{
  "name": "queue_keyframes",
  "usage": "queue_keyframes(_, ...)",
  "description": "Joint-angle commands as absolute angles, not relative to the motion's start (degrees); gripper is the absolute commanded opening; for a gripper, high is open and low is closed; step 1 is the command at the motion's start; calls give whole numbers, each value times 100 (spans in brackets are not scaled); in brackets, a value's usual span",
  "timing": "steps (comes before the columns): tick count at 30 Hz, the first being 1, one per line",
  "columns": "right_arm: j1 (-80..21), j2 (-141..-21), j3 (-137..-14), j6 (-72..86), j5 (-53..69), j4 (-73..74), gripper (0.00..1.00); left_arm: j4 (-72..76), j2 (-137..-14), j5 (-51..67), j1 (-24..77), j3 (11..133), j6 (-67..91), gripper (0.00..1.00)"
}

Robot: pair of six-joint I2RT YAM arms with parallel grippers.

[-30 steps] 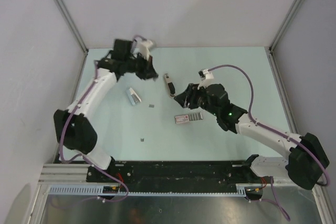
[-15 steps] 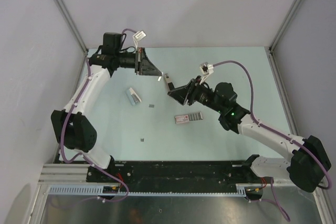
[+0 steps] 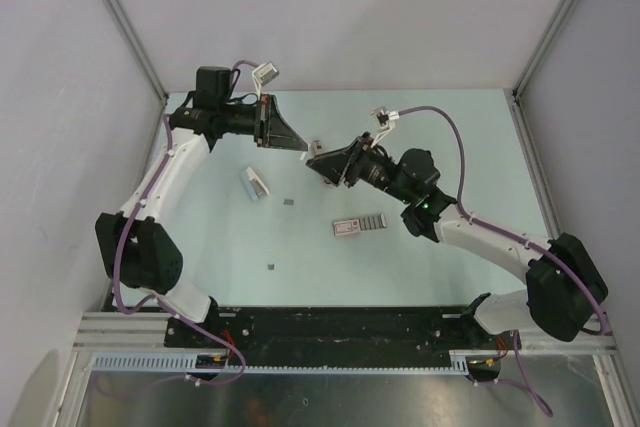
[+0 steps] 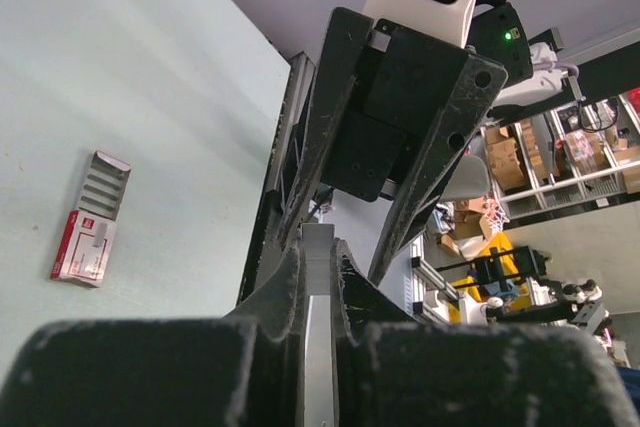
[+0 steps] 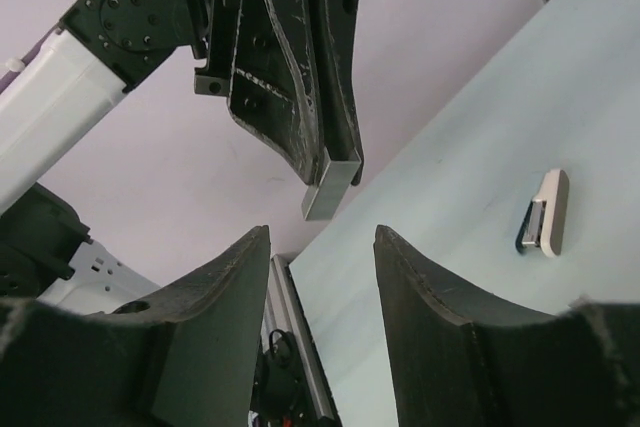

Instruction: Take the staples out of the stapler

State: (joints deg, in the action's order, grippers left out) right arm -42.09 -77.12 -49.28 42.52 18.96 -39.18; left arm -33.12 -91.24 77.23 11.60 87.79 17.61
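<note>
At the far middle, the left gripper (image 3: 301,146) pinches a slim grey metal bar (image 5: 330,192), likely the staples; right gripper (image 5: 322,247) half-spread, empty; white-beige curved stapler (image 5: 550,209) lies apart; setting down remains

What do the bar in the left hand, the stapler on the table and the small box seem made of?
Bar: probably metal, dull grey with crisp square edges.
Stapler: likely plastic, smooth cream shell with dark inner parts.
Box: seemingly printed card, red and white, with a grey ribbed tray, material unclear.
</note>
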Motion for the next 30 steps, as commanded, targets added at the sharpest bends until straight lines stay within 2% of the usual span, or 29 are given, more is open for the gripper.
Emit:
queue_keyframes(1,-4248,-7872,-5275,4453,1998,-4592,51,-3159,-8835,8111,1134,8747,1918,6)
queue_keyframes(12,-4320,-8222,-5472,4604,1973,-4785,50,-3133,-8827,8203,1134,8633,1932,5)
queue_keyframes(19,-4338,-8334,-5483,4695,2013,-4853,41,-3121,-8825,8177,1126,8606,1935,5)
queue_keyframes(22,-4349,-8377,-5484,4728,1999,-4886,36,-3119,-8829,8168,1127,8605,1941,5)
queue_keyframes(30,-4352,-8414,-5479,4777,1936,-4903,14,-3095,-8789,8130,1127,8591,1951,8)
